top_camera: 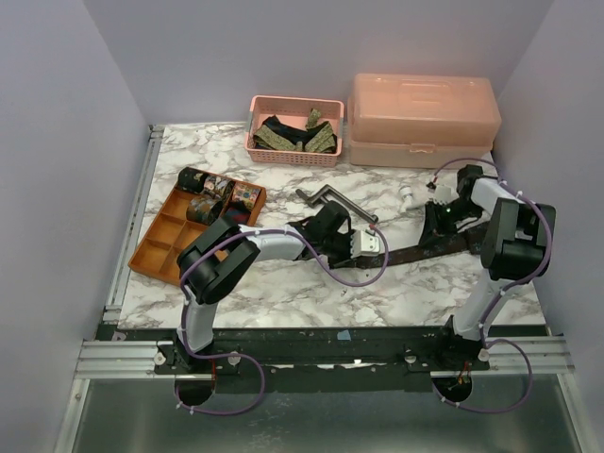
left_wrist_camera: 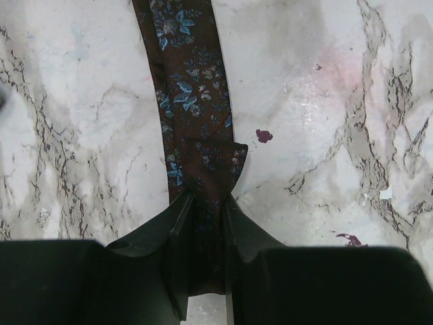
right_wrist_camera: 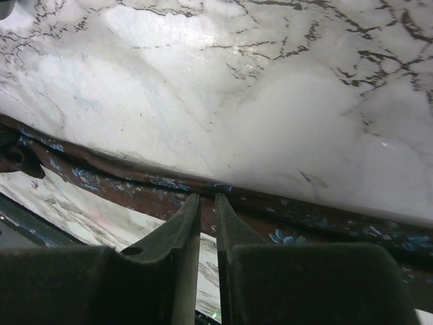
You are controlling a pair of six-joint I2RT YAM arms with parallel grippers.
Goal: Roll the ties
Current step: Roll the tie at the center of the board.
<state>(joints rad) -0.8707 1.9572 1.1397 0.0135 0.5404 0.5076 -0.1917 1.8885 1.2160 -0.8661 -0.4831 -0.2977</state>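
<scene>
A dark brown tie with blue flowers (top_camera: 415, 251) lies stretched across the marble table between my two grippers. My left gripper (top_camera: 376, 247) is shut on one end of it. In the left wrist view the tie (left_wrist_camera: 193, 101) runs straight away from the gripper (left_wrist_camera: 206, 200), its end folded over just ahead of the fingertips. My right gripper (top_camera: 436, 226) sits at the far stretch. In the right wrist view its jaws (right_wrist_camera: 208, 198) are slightly open at the tie's (right_wrist_camera: 122, 186) edge, which crosses the view.
An orange divided tray (top_camera: 160, 247) at the left holds rolled ties (top_camera: 212, 189). A pink basket (top_camera: 294, 153) at the back holds loose ties, beside a pink lidded box (top_camera: 425, 118). A grey metal crank bar (top_camera: 335, 200) lies behind the left gripper.
</scene>
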